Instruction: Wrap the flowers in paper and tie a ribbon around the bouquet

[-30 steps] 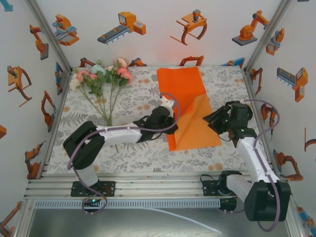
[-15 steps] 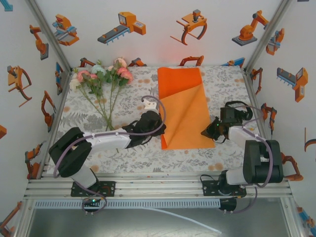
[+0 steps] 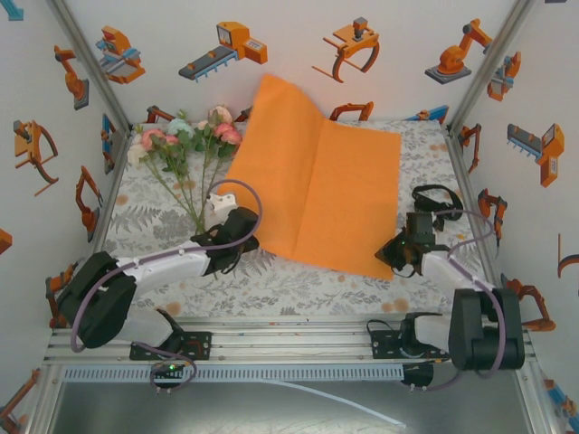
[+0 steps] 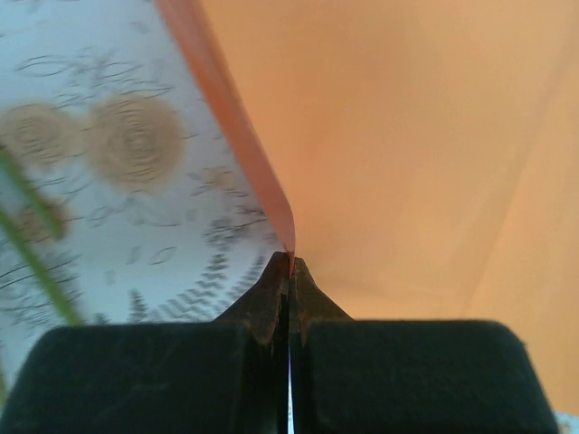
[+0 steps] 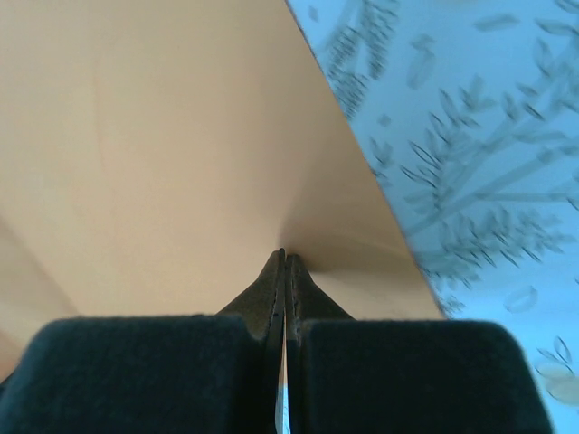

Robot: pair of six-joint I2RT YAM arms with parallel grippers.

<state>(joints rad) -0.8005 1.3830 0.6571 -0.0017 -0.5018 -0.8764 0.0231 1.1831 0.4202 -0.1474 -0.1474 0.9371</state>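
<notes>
Left gripper (image 4: 289, 269) pinched shut on the near-left corner of the paper (image 3: 317, 194), right gripper (image 5: 285, 264) pinched shut on its near-right corner. Paper spreads away between them, left half raised off the table (image 3: 271, 287). Flowers (image 3: 185, 145) lie beyond the left gripper, just beside the paper's left edge.

The paper (image 3: 317, 190) came open. A second ago it lay folded in a narrow strip, and it spread into one wide sheet with a crease down the middle. The left gripper (image 3: 246, 242) swung left, dragging the near left corner with it, and its arm folded in. The right gripper (image 3: 391, 258) dropped nearer and clamped onto the near right corner. The far left corner rose against the back wall, just beside the flowers (image 3: 185, 136).
</notes>
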